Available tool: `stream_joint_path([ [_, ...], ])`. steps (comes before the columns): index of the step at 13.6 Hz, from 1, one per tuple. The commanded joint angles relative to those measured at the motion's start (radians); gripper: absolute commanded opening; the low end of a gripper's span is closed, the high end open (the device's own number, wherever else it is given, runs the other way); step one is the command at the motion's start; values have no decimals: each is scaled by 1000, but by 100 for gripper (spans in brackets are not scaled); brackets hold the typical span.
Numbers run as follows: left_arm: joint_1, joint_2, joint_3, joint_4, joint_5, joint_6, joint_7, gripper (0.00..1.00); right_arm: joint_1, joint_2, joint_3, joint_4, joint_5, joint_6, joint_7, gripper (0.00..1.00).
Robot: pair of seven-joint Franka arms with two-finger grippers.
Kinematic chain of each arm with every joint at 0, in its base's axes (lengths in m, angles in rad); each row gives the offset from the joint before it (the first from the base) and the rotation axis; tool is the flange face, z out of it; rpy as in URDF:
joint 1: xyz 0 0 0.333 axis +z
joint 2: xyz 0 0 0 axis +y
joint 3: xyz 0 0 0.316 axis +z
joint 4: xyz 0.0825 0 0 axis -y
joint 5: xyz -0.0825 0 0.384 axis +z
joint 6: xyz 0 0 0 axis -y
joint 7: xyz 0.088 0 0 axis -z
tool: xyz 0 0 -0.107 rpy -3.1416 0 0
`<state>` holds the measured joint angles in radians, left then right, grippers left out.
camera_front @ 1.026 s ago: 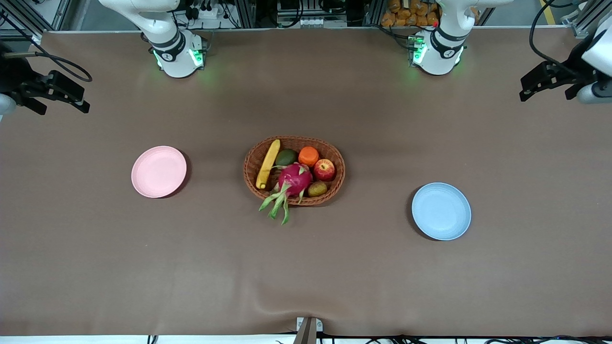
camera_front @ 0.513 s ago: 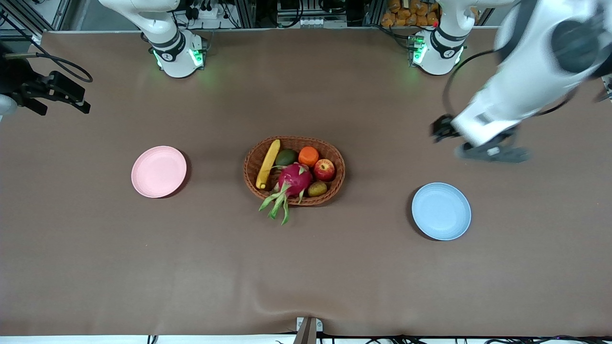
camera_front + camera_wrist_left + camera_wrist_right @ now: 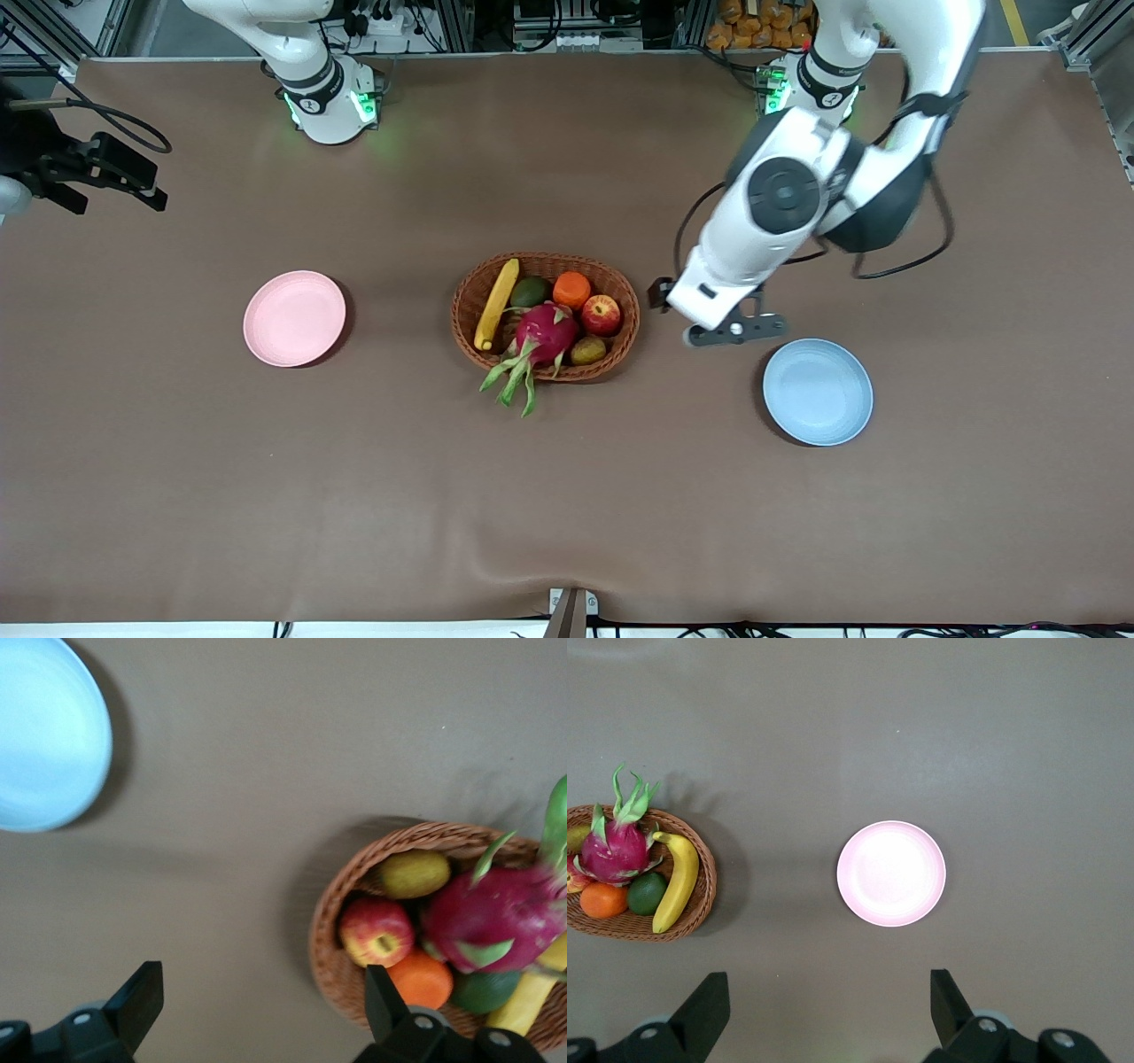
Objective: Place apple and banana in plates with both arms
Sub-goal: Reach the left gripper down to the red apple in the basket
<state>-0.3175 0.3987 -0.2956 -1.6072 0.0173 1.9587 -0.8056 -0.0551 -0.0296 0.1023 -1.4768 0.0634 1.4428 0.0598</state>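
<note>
You have two plates, pink plate (image 3: 294, 318) and blue plate (image 3: 818, 391), one apple (image 3: 601, 314), one banana (image 3: 496, 303) (both in the basket (image 3: 545, 266) at frame centre); left gripper (image 3: 733, 330) and right gripper (image 3: 97, 173), cut off at the upper left edge, both gape empty.

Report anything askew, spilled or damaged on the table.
Nothing stands out. The apple and banana lie in the basket; only the dragon fruit leaves overhang its rim. The pink plate and blue plate sit flat.
</note>
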Motion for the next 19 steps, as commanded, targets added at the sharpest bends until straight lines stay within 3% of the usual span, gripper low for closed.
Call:
stream_joint_path([
  [1, -52, 61, 4, 29, 16, 54, -166, 100, -5, 10, 5, 18, -16, -9, 2, 100],
  [10, -147, 202, 7, 30, 16, 207, -397, 100, -8, 10, 5, 18, -16, -9, 2, 100],
  [19, -183, 279, 15, 32, 69, 246, -420, 100, -6, 10, 5, 18, -16, -9, 2, 100],
])
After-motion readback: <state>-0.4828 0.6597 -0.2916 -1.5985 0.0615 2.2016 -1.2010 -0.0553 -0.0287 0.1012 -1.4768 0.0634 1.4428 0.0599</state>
